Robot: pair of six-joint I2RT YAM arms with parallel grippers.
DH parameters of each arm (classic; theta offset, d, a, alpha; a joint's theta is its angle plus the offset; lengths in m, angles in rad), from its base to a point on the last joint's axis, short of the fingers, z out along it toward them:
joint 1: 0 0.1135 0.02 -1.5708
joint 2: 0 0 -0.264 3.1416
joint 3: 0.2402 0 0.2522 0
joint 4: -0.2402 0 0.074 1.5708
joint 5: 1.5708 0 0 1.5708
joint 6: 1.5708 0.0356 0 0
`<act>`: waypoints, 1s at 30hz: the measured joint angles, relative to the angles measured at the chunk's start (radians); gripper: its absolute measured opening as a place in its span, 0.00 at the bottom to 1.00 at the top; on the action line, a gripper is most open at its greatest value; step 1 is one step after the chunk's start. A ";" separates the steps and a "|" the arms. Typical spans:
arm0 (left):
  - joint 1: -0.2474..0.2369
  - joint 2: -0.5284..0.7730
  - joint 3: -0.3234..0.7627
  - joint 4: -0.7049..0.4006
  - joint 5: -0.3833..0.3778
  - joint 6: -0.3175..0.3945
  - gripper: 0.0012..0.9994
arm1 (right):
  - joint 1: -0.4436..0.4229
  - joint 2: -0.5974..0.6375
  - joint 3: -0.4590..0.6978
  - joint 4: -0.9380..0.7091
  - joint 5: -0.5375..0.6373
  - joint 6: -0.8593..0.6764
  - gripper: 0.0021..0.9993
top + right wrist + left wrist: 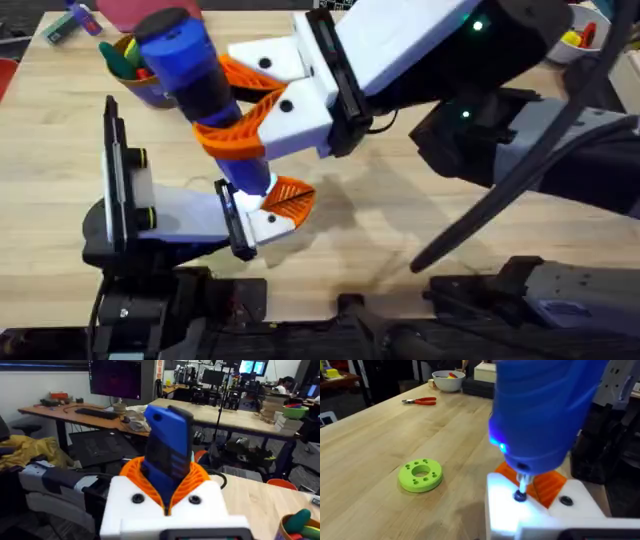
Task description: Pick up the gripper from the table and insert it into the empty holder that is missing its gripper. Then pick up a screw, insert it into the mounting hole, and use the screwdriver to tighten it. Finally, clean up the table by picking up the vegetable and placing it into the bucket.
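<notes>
The right gripper (235, 105) is clamped on the screwdriver (195, 75), its orange pads pressed against both sides of the blue body. The screwdriver stands nearly upright, a blue light glowing near its lower end, and its metal tip (521, 489) sits on a dark screw (520, 496) in the white holder (510, 510). The orange wedge-shaped gripper (547, 485) sits in that holder, just behind the tip. The left gripper's fingers are together. The bucket (140, 75) stands near the table's far left, beyond the screwdriver, with a dark-green vegetable (118, 60) in it. A lime-green disc (420, 474) lies on the table (395, 430), with red pliers (420, 401) and a white bowl (448, 381) farther off.
</notes>
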 joint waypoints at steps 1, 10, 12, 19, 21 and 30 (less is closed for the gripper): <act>0.000 0.000 0.000 0.000 0.000 0.000 0.01 | 0.000 0.002 0.000 0.000 0.000 0.000 0.02; 0.000 0.000 0.000 0.000 0.000 0.000 0.01 | 0.000 0.013 0.000 -0.003 0.000 -0.004 0.02; 0.000 0.000 0.000 0.000 0.000 0.000 0.01 | 0.000 0.013 0.000 -0.004 0.000 -0.006 0.02; 0.000 0.000 0.000 0.000 0.000 0.000 0.01 | 0.000 0.013 -0.008 -0.010 0.000 -0.011 0.02; 0.000 0.000 0.000 0.000 0.000 0.000 0.01 | 0.000 0.013 -0.013 -0.005 0.000 -0.013 0.02; 0.000 0.000 0.000 0.000 0.000 0.000 0.01 | -0.001 0.013 -0.014 -0.005 0.000 -0.014 0.02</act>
